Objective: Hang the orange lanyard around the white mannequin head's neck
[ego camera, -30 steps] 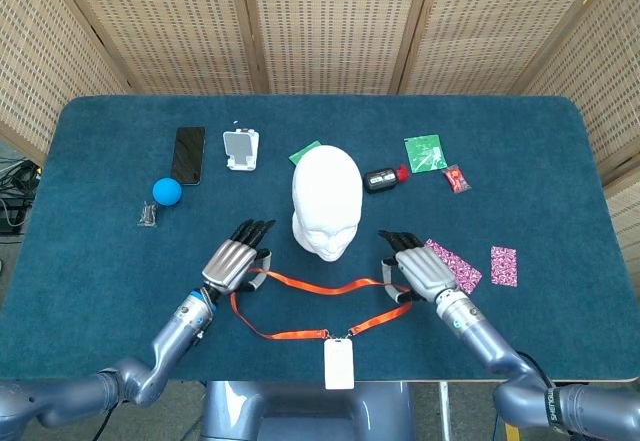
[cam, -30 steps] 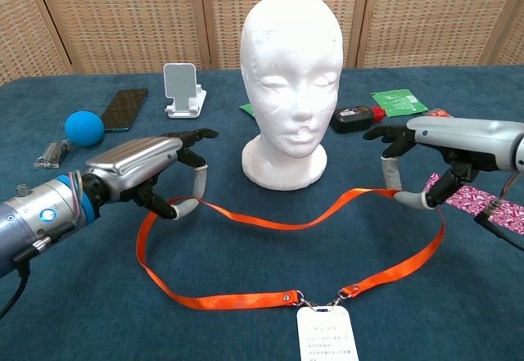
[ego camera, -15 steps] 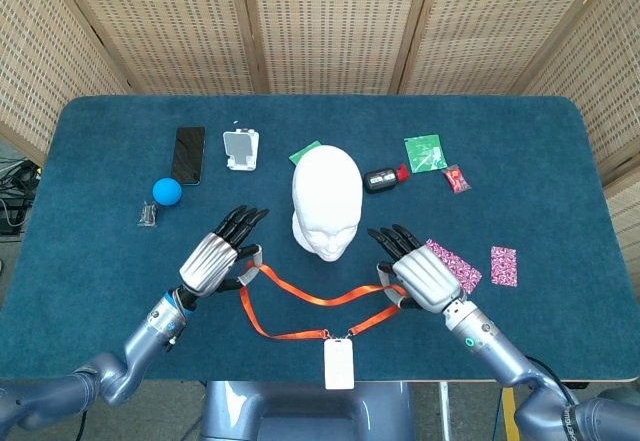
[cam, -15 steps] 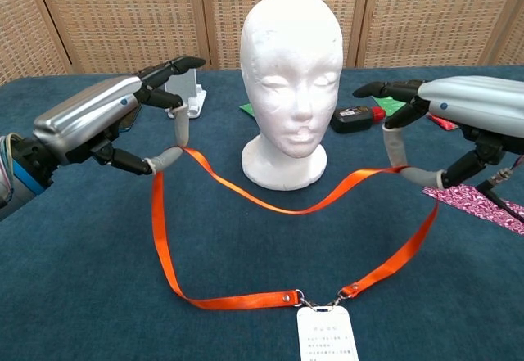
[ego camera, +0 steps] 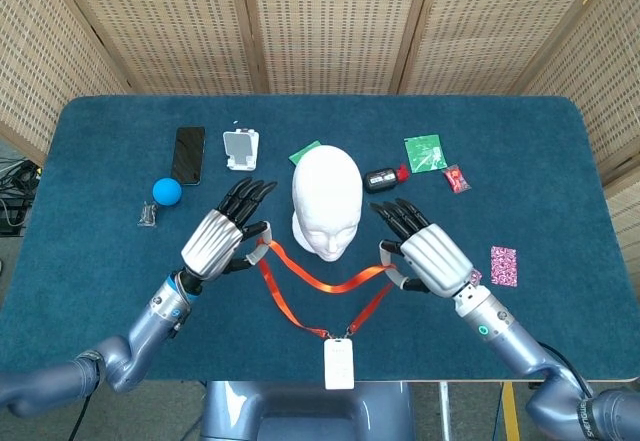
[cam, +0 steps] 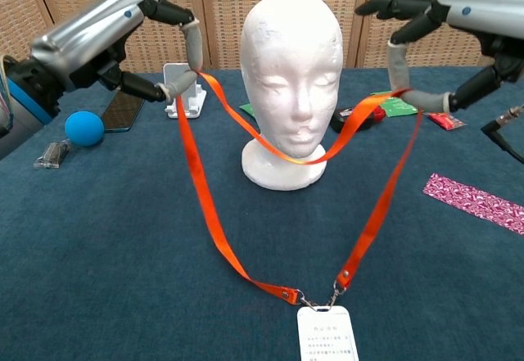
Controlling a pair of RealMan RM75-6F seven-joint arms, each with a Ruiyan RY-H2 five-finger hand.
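Note:
The white mannequin head (ego camera: 327, 199) (cam: 292, 83) stands upright mid-table, facing me. My left hand (ego camera: 222, 238) (cam: 110, 27) is raised left of it and pinches the orange lanyard (ego camera: 330, 286) (cam: 380, 200) between thumb and a finger. My right hand (ego camera: 425, 254) (cam: 458, 13) is raised on the other side and pinches the strap the same way. Between the hands the loop's upper span sags across the front of the head's chin and neck. Both long sides run down to the white badge (ego camera: 338, 363) (cam: 327, 340), which lies at the table's front edge.
On the blue table (ego camera: 560, 161) behind the head lie a phone (ego camera: 188, 154), a white phone stand (ego camera: 241, 149), a blue ball (ego camera: 167, 191), green packets (ego camera: 424, 152) and a black and red item (ego camera: 383, 178). Pink patterned cards (ego camera: 503, 265) (cam: 477, 201) lie at the right.
Both hands have risen from just above the table to head height, lifting the strap with them. The loop now hangs stretched in front of the head; the badge stays down.

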